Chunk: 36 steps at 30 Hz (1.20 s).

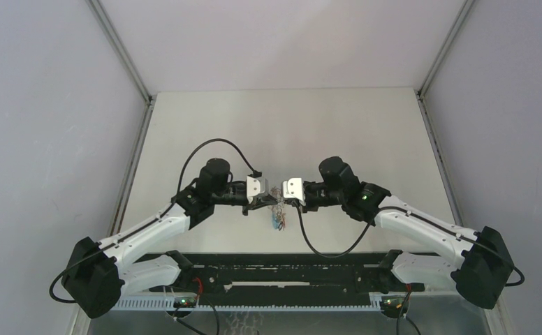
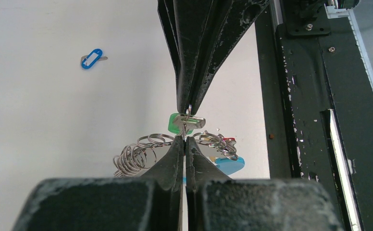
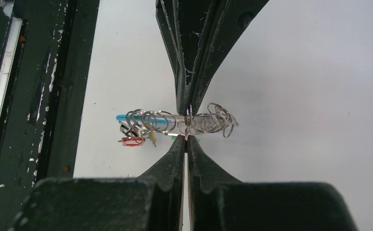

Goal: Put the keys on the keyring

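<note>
"top external has your arms nose to nose. who holds what?"

"they meet over the white table [image 1: 282, 125], tip to tip. my left gripper [image 2: 184, 143] is pressed together on the large thin grey metal keyring [image 3: 167, 115], pinching its wire between the small silver links [image 2: 135, 158]."

"and the right?"

"my right gripper [image 3: 187, 143] is squeezed onto the tiny green-tagged key [image 2: 176, 123], just beside the left's tips."

"where are the other keys?"

"the red-tagged key [image 3: 132, 141], the black-tagged key [image 3: 123, 129] and the yellow-tagged key [image 3: 153, 136] hang under the hoop near its light-blue sleeve [image 2: 229, 166]. a blue-tagged key [image 2: 92, 57] lies well apart on the table, touching nothing of mine."
</note>
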{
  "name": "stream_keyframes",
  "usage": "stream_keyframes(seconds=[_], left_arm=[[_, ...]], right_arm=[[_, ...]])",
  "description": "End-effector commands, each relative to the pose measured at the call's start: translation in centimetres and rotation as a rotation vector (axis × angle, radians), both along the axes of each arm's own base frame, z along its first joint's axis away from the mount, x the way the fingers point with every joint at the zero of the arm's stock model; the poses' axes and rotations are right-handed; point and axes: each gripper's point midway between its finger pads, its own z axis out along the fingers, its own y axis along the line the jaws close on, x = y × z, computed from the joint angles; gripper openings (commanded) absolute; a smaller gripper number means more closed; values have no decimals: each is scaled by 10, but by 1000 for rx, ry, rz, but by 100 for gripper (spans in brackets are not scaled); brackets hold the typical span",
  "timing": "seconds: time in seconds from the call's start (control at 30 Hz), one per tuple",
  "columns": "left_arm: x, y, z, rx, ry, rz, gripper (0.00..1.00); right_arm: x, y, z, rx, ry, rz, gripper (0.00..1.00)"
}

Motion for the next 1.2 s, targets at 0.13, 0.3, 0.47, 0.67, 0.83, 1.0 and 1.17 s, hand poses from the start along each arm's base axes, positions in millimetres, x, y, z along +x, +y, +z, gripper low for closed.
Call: stream_keyframes(seconds=[0.13, 0.3, 0.47, 0.67, 0.83, 1.0, 1.17], left_arm=[[-4, -5, 10, -39, -44, -43, 0], [-4, -5, 11, -40, -46, -43, 0], [-4, -5, 10, -40, -45, -45, 0], [-4, -5, 11, -42, -43, -48, 0], [-5, -6, 12, -50, -42, -52, 0], [-5, -7, 13, -63, -38, -54, 0], [-4, -8, 15, -76, -44, -46, 0]], right_arm=[[4, 14, 30, 78, -54, 25, 0], [5, 14, 29, 70, -44, 15, 0], [5, 15, 27, 64, -35, 20, 0], [5, 16, 28, 69, -32, 20, 0], [5, 18, 30, 80, -29, 24, 0], [6, 21, 32, 91, -21, 19, 0], [7, 23, 35, 109, -14, 16, 0]])
